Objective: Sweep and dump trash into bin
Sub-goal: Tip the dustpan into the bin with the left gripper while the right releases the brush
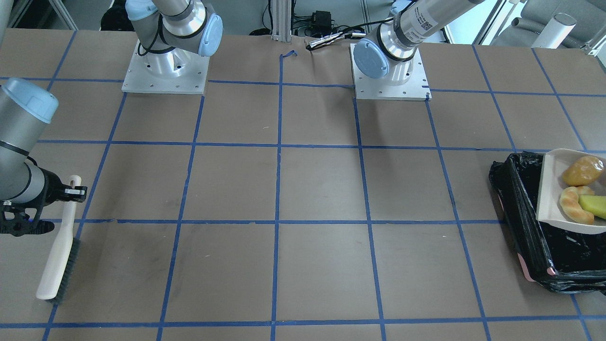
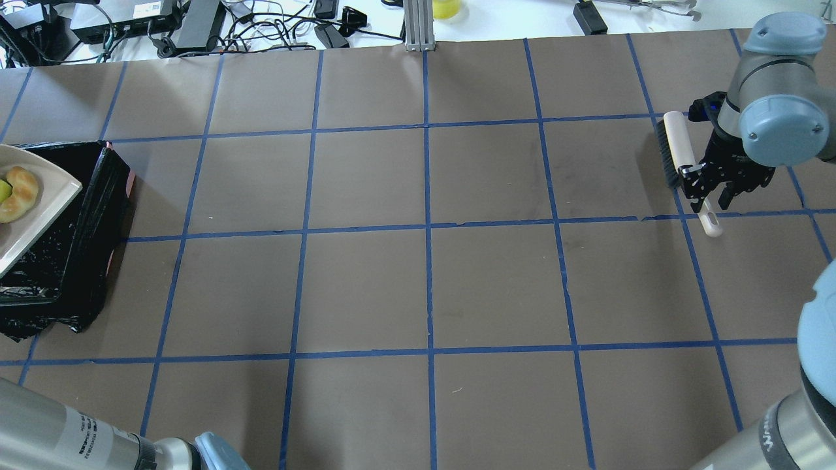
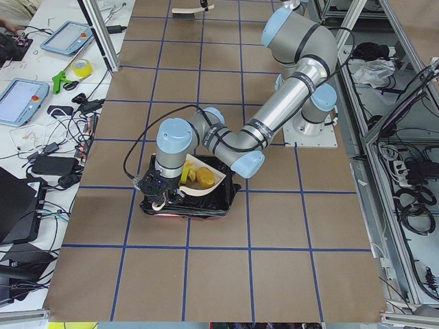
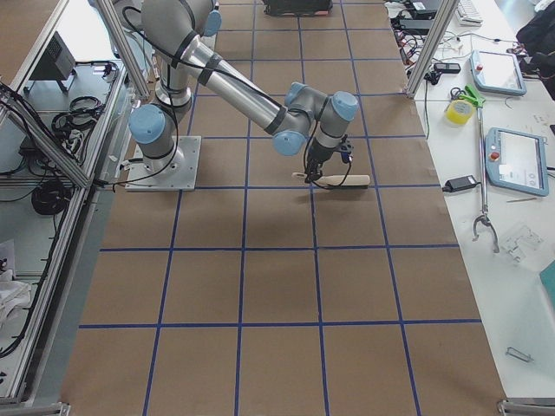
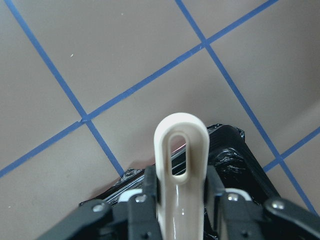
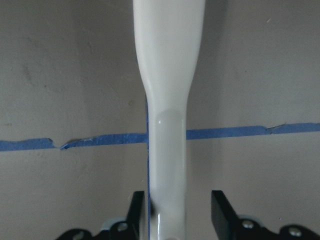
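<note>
The trash lies in the beige dustpan: an orange-yellow lump, a tan croissant piece and a yellow-green wedge. The dustpan is held over the black-lined bin, roughly level. My left gripper is shut on the dustpan's looped handle, above the bin's edge. My right gripper is open, its fingers astride the handle of the beige hand brush. The brush lies on the table.
The bin sits at the table's end on my left, a pink rim corner showing. The brown table has a blue tape grid. The arm bases stand at the robot's edge.
</note>
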You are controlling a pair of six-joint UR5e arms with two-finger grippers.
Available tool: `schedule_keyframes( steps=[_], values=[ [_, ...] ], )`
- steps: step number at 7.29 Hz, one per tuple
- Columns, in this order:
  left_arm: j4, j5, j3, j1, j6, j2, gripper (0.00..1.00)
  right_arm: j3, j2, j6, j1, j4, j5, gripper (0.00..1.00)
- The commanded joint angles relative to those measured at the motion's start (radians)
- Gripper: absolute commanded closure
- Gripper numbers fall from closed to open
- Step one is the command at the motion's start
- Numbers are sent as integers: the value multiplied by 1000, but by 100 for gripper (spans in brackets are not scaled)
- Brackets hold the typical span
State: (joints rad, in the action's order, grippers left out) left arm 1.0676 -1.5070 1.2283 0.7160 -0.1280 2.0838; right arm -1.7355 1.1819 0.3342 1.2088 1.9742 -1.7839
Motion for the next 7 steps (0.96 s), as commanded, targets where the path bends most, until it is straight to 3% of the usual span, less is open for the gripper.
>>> schedule_keyframes(
  steps=[1, 4, 5, 7],
  values=[
    [-125, 1, 6, 0, 62, -2, 100, 4, 4, -1, 0, 9, -12, 1],
    [-244, 2, 16, 2, 172, -13, 100, 16, 21, -1, 2, 2, -8, 0],
    [-262, 1, 34, 8, 195, -21, 100, 37, 74, 3, 9, -9, 1, 0],
    [-461, 1, 124, 29, 203, -40, 100, 86, 181, 5, 17, -107, 20, 0]
  ],
)
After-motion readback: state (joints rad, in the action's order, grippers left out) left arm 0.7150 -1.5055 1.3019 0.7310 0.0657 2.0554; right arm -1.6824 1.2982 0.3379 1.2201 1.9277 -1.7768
